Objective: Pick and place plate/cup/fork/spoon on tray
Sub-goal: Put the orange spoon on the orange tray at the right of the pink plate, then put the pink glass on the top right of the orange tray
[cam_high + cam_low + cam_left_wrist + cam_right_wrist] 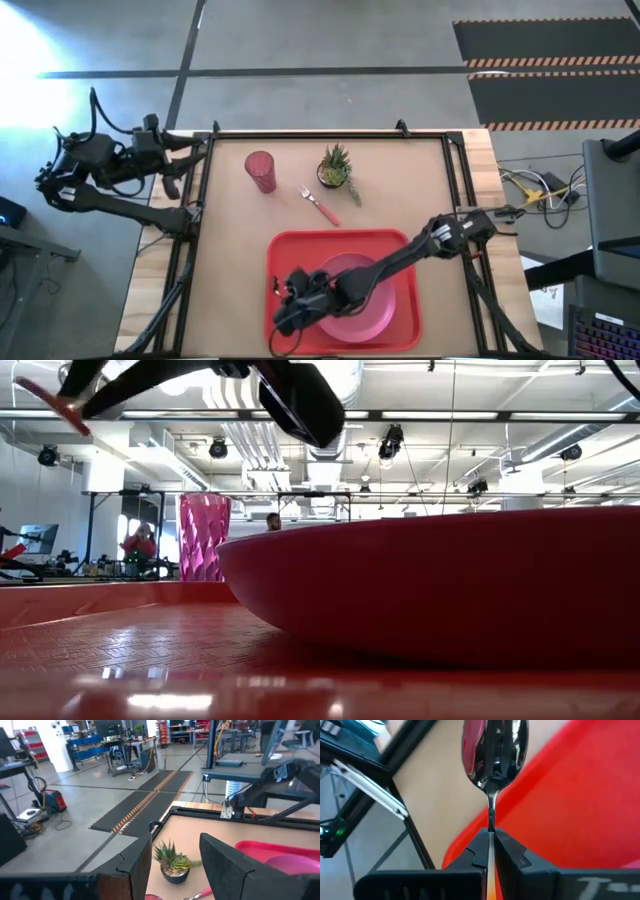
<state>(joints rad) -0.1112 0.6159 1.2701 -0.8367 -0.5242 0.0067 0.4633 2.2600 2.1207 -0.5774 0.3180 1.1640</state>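
My right gripper (287, 316) hangs over the left part of the red tray (400, 240) and is shut on the spoon (495, 750), whose silver bowl sticks out past the fingertips. The pink plate (375, 310) lies flat on the tray, partly under my right arm. The red-pink cup (260, 171) stands upright on the table at the far side. The fork (318, 205) lies flat on the table between the cup and the tray. My left gripper (175, 865) is open and empty at the table's far left corner. My right gripper pinches the spoon between its two fingers where the metal neck meets the orange handle (490, 834). The spoon lies along the fingers with its bowl pointing out ahead of them. It is lifted clear, above the tray's left rim (470, 840).
A small potted green plant (336, 167) stands at the far side, right of the cup, and also shows in the left wrist view (172, 862). A black frame runs along the table's edges (195, 230). Bare table lies left of the tray.
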